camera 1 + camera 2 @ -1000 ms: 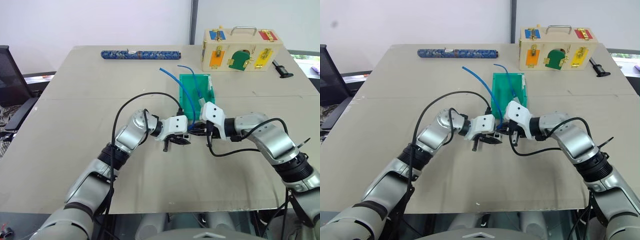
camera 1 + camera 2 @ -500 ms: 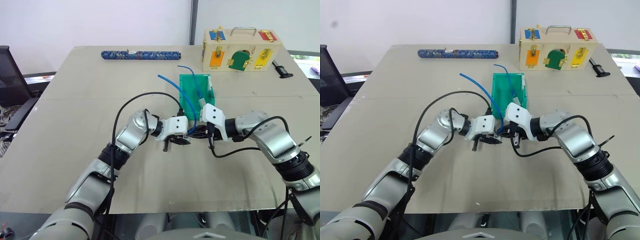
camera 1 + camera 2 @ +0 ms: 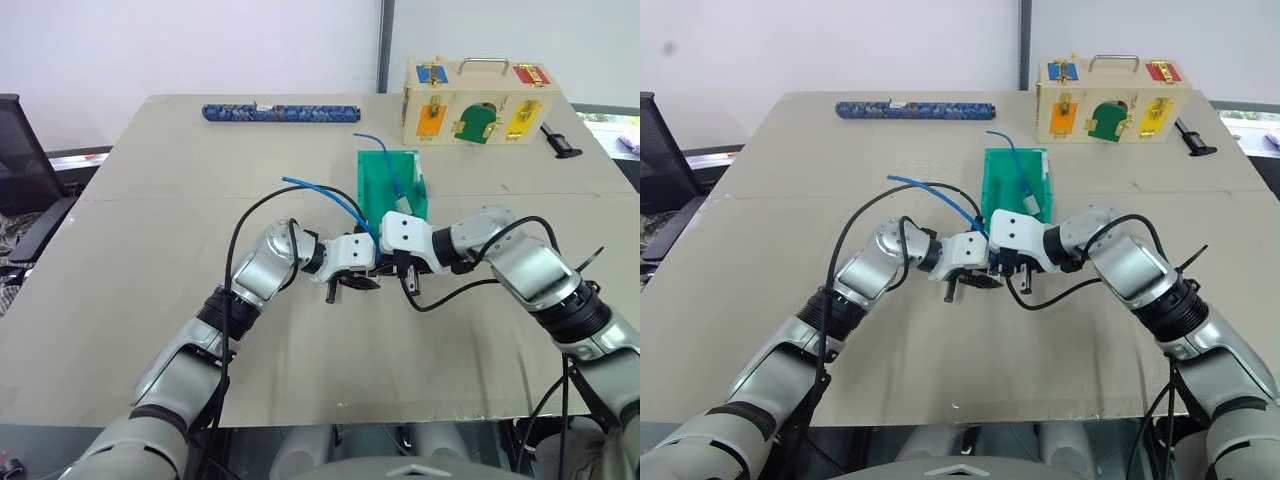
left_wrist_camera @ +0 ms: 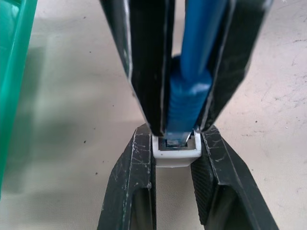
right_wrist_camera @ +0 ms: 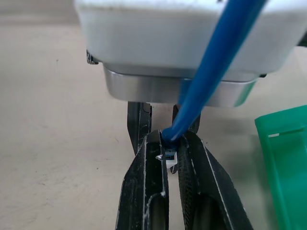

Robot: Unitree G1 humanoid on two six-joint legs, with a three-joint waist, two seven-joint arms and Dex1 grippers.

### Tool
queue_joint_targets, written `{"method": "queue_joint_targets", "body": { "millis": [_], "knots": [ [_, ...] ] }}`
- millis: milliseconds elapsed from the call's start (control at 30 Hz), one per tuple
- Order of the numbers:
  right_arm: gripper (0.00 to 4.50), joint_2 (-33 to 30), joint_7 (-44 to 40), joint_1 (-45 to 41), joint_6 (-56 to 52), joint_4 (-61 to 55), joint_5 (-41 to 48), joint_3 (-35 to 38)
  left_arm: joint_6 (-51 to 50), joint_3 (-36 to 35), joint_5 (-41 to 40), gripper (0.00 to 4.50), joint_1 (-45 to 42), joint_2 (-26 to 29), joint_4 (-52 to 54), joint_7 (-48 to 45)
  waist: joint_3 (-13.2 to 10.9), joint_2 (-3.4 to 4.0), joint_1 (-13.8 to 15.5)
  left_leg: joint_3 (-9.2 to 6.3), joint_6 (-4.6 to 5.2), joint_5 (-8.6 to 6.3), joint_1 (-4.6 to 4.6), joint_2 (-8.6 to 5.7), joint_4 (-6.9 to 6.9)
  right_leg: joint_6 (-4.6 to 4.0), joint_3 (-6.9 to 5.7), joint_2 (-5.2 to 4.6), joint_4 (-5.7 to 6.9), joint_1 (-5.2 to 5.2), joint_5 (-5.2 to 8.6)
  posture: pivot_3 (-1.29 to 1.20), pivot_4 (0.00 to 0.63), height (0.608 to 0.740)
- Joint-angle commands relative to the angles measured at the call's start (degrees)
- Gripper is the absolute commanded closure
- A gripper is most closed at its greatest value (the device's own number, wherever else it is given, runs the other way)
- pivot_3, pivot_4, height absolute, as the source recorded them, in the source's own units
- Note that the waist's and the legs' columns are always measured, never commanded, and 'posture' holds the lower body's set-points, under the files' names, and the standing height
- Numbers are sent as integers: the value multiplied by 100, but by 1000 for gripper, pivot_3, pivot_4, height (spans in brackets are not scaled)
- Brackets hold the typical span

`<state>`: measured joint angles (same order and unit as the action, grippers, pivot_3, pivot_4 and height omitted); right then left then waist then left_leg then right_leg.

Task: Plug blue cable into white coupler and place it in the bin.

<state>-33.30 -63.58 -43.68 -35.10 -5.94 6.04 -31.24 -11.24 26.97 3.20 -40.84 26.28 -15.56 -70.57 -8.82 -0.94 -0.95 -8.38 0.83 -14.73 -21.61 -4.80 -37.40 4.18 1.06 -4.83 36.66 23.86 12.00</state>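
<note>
Left wrist view: the left gripper [image 4: 176, 158] has its two black fingers [image 4: 132, 177] narrowed onto the tiny white plastic cube coupler [image 4: 176, 149], socket face turned away from them.
Opposing fingers: straight across the coupler, the right gripper [image 4: 184, 108] comes in tip to tip, its fingers [image 4: 146, 62] pinched shut on the ribbed boot of the thin bright-blue network cable [image 4: 189, 103].
Key relation: plug and socket lie on one line, the cable's long axis running on from the left fingers' own axis; the plug tip sits at or just inside the socket mouth. Whether it is fully seated I cannot tell.
Right wrist view: the cable [image 5: 211, 67] leaves the right fingers [image 5: 148, 187] and rises past the left wrist's white housing, away from the joint.
Head view: both grippers meet above the tan bench [image 3: 150, 200]; the cable's free length [image 3: 325, 190] arcs up and to the robot's left.
Bin: the small teal-green rectangular plastic tray [image 3: 376, 170] lies just beyond the joined fingers, on the bench, another blue cable lying inside it.
Judgement: insertion looks nearly done; the push should run along that shared axis, and either arm is near the bin.
</note>
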Motion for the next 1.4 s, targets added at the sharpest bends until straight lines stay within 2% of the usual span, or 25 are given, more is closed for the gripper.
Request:
{"method": "queue_joint_targets", "body": {
  "millis": [33,133,200,300,367,533,567,667,767,833,967,1067,1133,1200,1233,1300,1400],
  "knots": [
    [4500,52,-137,334,103,532,-413,-638,-76,68,50,4097,93,-67,153,16,25,-1,-2,0,0,0,1,0,0,0,0,1,0,-1,0,0,150,740],
    [4500,178,-25,383,426,673,-476,-412,-121,60,40,4097,119,-69,204,42,33,-4,-9,2,3,-2,37,1,6,2,2,1,0,-35,2,0,150,740],
    [4500,389,226,361,812,824,-318,80,-167,37,23,4097,142,-61,238,69,34,-6,-25,5,5,-3,74,3,18,23,6,2,-1,-61,16,0,150,740],
    [3578,432,250,558,999,479,214,920,-368,-80,-79,4097,218,-47,391,113,24,-1,-40,0,4,-3,89,12,21,26,6,13,-1,-71,18,0,150,740],
    [2728,410,352,786,1040,109,546,1465,-654,-224,-223,4097,283,-50,592,142,17,5,-24,-1,3,-2,69,9,19,14,9,10,1,-55,10,0,150,740],
    [251,368,981,1773,1247,-1174,1033,2661,-1649,-651,-682,4097,424,40,1279,236,17,4,6,-3,-23,13,-18,5,3,-1,9,6,5,23,0,0,150,740],
    [111,390,1162,2049,1148,-1528,1152,2877,-1907,-773,-813,4097,440,59,1424,270,17,4,12,-3,-24,13,-33,5,4,-1,10,5,4,37,0,0,150,740],
    [111,423,1734,2819,877,-2478,1280,3308,-2977,-1287,-1385,4097,356,-39,1769,498,16,4,24,2,-25,12,-52,2,9,0,13,0,1,58,1,0,150,740],
    [111,456,2364,3556,744,-3172,1009,3460,-3969,-1940,-1932,4097,116,-355,1935,1042,14,0,44,2,-3,0,-53,-3,5,2,13,-5,4,58,2,0,150,740],
    [111,543,2850,4182,697,-3621,721,3472,-4750,-2426,-2203,4097,-298,-768,1834,1657,11,-2,63,0,-1,-1,-50,-3,3,3,9,-3,7,53,3,0,150,740],
    [111,841,3590,5063,614,-4225,406,3436,-5902,-3128,-2296,4097,-1509,-1451,700,2819,2,-16,117,-5,-1,0,-29,-1,-4,28,-1,2,7,26,17,0,150,740],
    [111,1044,3968,5326,569,-4491,247,3355,-5530,-3165,-2090,4097,-2227,-1656,-471,3359,4,-14,58,-2,-1,0,-1,0,-4,32,0,4,6,0,19,0,150,740],
    [111,1163,4149,5407,550,-4591,190,3281,-4919,-3126,-1890,4097,-2704,-1805,-1456,3683,2,-16,37,-1,-3,1,2,-1,-3,33,3,4,7,-1,20,0,150,740],
    [111,1217,4252,5429,544,-4612,144,3217,-4687,-3167,-1887,4097,-3095,-1918,-2229,3757,0,-18,28,0,-28,15,-1,-1,1,32,3,3,6,3,19,0,150,740],
    [0,1230,4294,5434,547,-4611,110,3180,-4615,-3218,-1916,3089,-3301,-1979,-2577,3773,0,-18,29,0,-28,15,-4,-1,3,31,3,3,3,5,19,0,150,740],
    [0,1243,4367,5449,556,-4617,56,3131,-4402,-3234,-1882,2385,-3644,-2043,-3135,3844,-3,-20,30,-1,-29,15,-15,-5,2,30,1,2,-1,14,18,0,150,740],
    [0,1278,4451,5492,556,-4660,67,3159,-4599,-3230,-1944,905,-3850,-1921,-3427,3733,-4,-21,18,3,-29,15,-18,-7,3,24,3,-2,-4,16,15,0,150,740]
  ]
}}
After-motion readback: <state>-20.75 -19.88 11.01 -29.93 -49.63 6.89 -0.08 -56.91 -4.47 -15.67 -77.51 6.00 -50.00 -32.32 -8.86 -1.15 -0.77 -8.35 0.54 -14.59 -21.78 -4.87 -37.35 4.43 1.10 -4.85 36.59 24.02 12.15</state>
